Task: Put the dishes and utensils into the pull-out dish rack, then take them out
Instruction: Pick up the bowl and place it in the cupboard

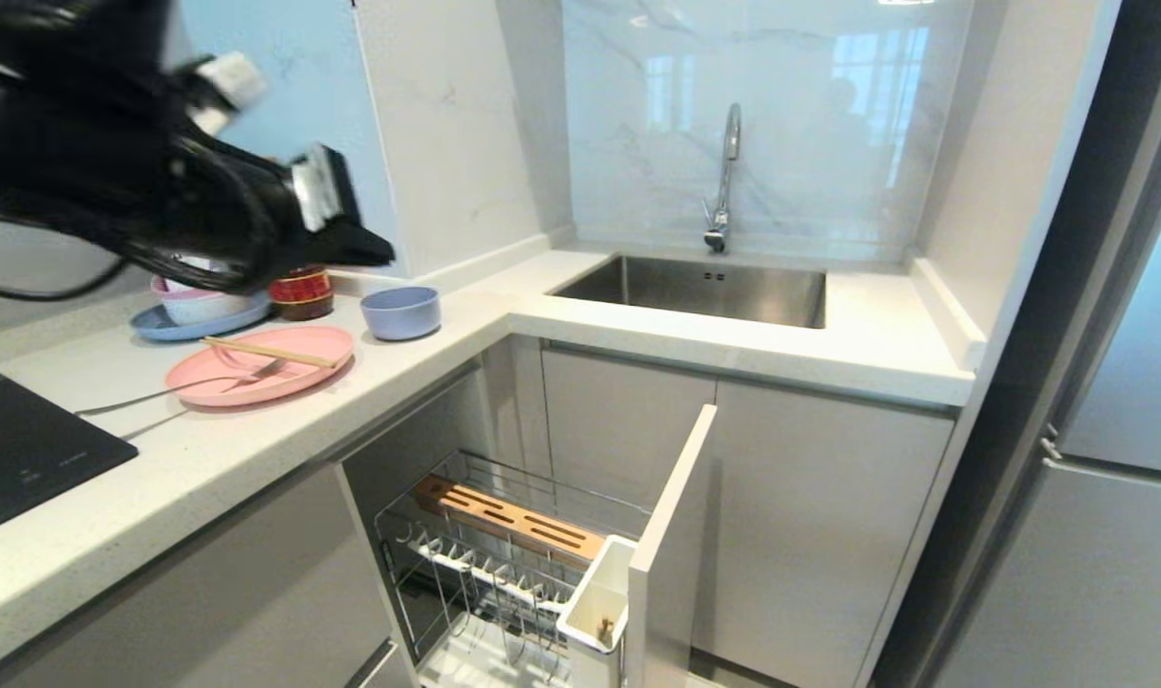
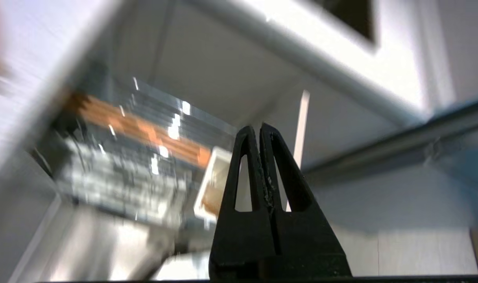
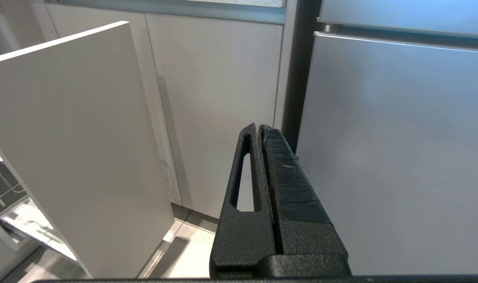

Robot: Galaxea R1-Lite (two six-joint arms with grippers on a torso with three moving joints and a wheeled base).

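At the far left of the head view the left tool [image 1: 365,250] hangs above the table [image 1: 207,449], its two fingers pressed together with nothing between them; the left wrist view shows the same closed tip [image 2: 261,129] pointing towards the blurred rack below. On the table under the arm sits a blue-grey plate [image 1: 174,327] carrying stacked bowls [image 1: 198,301], with a small red-and-brown jar [image 1: 301,292] just to their right. Nearer, the pink plate [image 1: 293,368] lies flat, with the wooden chopsticks [image 1: 269,353] resting across it and the silver fork [image 1: 174,390] lying with its head on the plate and its handle trailing left onto the table. A black hob [image 1: 26,449] lies at the near left. The pale-blue bowl [image 1: 400,312] stands upright on the table just right of the pink plate, apart from it. Below the table edge the pull-out dish rack [image 1: 504,573] stands drawn out, no dishes on its prongs, with the wooden strip [image 1: 508,516] across its far side, the white cutlery cup [image 1: 599,602] at its right near corner and its pale door front [image 1: 671,535] to the right. Further right, the sink [image 1: 704,287] and tap [image 1: 723,182] sit in the far corner. The right tool [image 3: 258,127] is closed and empty, low down, facing the cabinet doors [image 3: 215,98] beside the grey fridge [image 3: 400,137].
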